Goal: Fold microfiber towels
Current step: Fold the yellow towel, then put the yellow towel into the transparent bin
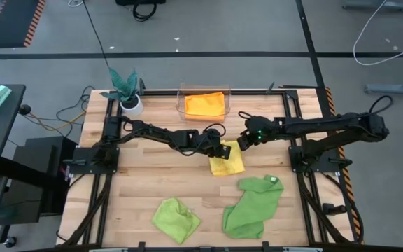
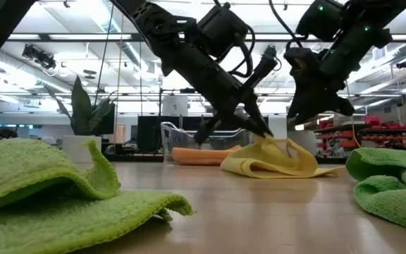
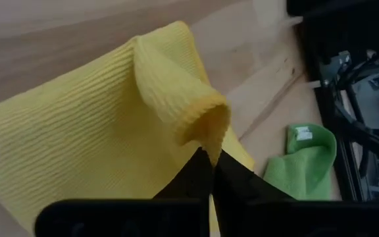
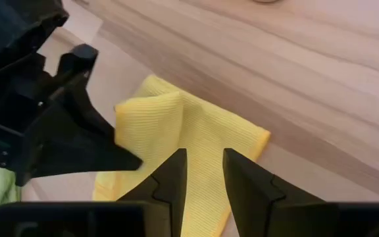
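Four plush microfiber towels are in play, and the small yellow ribbed towel [image 1: 227, 159] near the middle of the wooden bench [image 1: 145, 183] is the one being folded. The left gripper [image 3: 210, 172] has its fingers pinched tight on a raised fold of the yellow cloth, lifting one edge into a soft hump while the rest lies flat on the bench. The right gripper [image 4: 204, 172] hangs just above the same towel on its far-right side, fingers parted with a narrow gap and nothing between them; the cloth lies below, apart from its tips.

An orange towel [image 1: 205, 103] lies folded in the clear plastic bin [image 1: 182, 105] by the far edge. A crumpled lime-green towel [image 1: 175, 217] lies near the near edge, and a larger mid-green towel with a small white tag [image 1: 253, 204] is bunched toward the near right corner, close to the yellow one. A teal-leaved plant in a white pot [image 1: 127, 91] stands at the far left corner.

My judgement is that the fold is partway through, held by one arm only. The pinch takes just a thin ridge of plush, so a pull could let the fabric slip free and the fold collapse. With only one corner controlled, the layer may drag skewed, leaving the edges misaligned. The two grippers are also very close together; a careless approach by the right one could knock the left or press the hump flat in the wrong place.
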Controlling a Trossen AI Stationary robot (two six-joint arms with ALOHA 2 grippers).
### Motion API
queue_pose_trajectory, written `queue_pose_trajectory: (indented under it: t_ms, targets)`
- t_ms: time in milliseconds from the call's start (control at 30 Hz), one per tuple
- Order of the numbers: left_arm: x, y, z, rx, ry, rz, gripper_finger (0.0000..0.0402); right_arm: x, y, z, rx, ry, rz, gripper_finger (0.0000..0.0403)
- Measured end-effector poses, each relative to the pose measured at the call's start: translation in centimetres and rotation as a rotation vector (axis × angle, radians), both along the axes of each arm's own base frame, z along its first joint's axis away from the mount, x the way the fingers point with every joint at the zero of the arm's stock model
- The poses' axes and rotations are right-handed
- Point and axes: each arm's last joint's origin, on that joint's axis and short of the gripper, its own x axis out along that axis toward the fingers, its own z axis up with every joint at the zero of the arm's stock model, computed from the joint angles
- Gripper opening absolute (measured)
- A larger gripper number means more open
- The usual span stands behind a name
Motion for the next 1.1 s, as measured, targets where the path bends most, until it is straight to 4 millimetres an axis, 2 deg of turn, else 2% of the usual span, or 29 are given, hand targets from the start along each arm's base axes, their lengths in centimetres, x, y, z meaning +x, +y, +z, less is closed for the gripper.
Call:
queue_pose_trajectory:
  t_ms: [367,567,800,1100]
  targets:
    - [0.6,0.1,0.8,0.027,-0.102,-0.055,0.0052,0.0,0.0,-0.1,-0.001,0.010,-0.003,0.0108]
    - [0.9,0.4,0.3,-0.005,-0.100,-0.079,0.0081,0.0,-0.1,-0.1,-0.026,0.015,-0.017,0.0108]
    - [3.1,0.8,-0.4,-0.050,-0.120,-0.139,0.0107,-0.2,0.0,0.2,-0.027,0.000,-0.025,0.0108]
    - [4.1,0.9,0.8,0.034,-0.107,-0.216,0.0114,-1.5,0.2,1.9,-0.036,-0.068,-0.025,0.0107]
